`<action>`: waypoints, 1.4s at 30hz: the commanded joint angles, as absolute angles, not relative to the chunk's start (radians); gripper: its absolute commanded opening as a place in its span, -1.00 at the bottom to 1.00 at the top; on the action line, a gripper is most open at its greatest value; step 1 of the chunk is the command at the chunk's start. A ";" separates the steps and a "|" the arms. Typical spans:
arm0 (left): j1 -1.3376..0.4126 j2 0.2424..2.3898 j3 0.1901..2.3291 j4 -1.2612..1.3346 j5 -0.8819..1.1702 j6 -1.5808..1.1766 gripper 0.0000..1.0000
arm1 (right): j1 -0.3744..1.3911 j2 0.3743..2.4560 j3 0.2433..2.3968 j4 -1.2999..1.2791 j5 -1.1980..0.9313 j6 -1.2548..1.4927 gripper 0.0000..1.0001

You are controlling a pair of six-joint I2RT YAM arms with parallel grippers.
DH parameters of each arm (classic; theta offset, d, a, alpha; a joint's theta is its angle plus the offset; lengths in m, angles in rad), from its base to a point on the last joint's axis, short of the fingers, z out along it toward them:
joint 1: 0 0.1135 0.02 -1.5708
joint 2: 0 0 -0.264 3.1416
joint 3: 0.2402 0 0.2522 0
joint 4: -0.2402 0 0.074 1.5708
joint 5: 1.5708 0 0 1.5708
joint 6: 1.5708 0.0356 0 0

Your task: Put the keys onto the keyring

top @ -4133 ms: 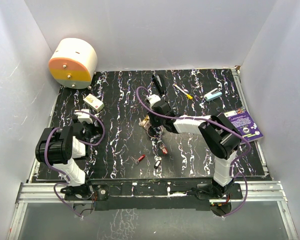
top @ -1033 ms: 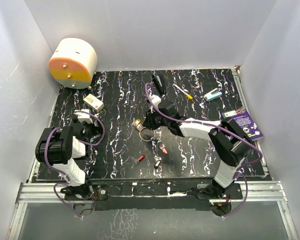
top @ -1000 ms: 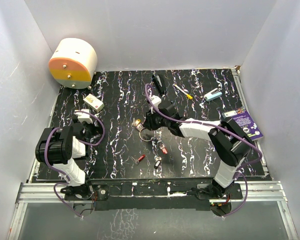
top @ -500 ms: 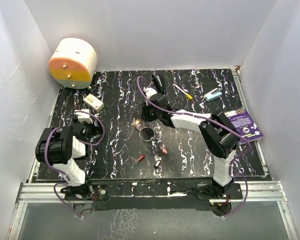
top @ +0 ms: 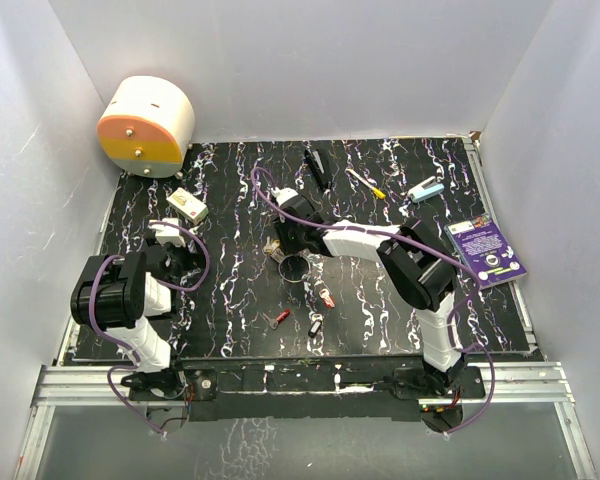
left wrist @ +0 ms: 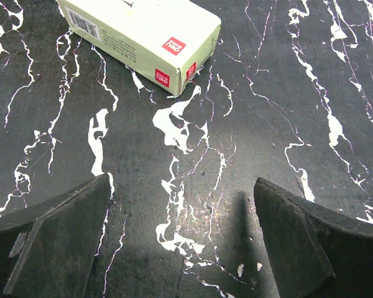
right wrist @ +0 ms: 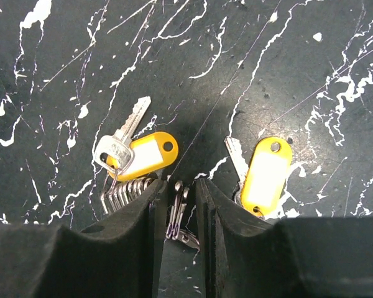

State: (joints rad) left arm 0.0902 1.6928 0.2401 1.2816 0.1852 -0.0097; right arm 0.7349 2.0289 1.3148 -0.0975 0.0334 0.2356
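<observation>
My right gripper (right wrist: 180, 181) is at the middle of the table (top: 230, 290), and it also shows in the top view (top: 278, 243). Its jaws are almost closed on the thin silver keyring (right wrist: 177, 211), which stands edge-on between them. A silver key with a yellow tag (right wrist: 143, 152) lies just left of the fingers beside several wire loops (right wrist: 121, 194). A second yellow-tagged key (right wrist: 267, 174) lies to the right. Two red keys (top: 327, 297) (top: 281, 316) and a black key (top: 315, 325) lie nearer the front. My left gripper (left wrist: 181, 180) is open and empty over the table at the left (top: 165, 238).
A small white box (left wrist: 143, 37) lies just ahead of the left gripper (top: 188, 206). A round white and orange device (top: 145, 125) stands at the back left. A black bar (top: 317, 167), a white stick with a yellow tip (top: 365, 183), a teal item (top: 426, 190) and a purple booklet (top: 485, 250) lie at the back right.
My right gripper has moved left across the key cluster and now sits over the yellow-tagged keys. The loose red and black keys have stayed put. The left arm has not moved.
</observation>
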 commanded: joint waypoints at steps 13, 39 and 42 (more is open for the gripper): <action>0.089 1.683 0.258 1.296 0.203 0.000 0.94 | 0.751 2.051 1.373 -0.130 0.113 0.213 -0.42; 0.089 1.682 0.256 1.296 0.202 0.000 0.94 | 0.815 1.976 1.652 0.082 -0.065 0.150 -0.84; 0.090 1.681 0.256 1.296 0.202 0.000 0.94 | 0.812 1.953 1.578 0.120 -0.090 0.108 -0.84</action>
State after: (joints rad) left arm 0.0902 1.6928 0.2405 1.2816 0.1864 -0.0097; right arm 0.8143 2.0209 1.6207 -0.0078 -0.0345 0.1616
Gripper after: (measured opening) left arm 0.970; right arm 0.132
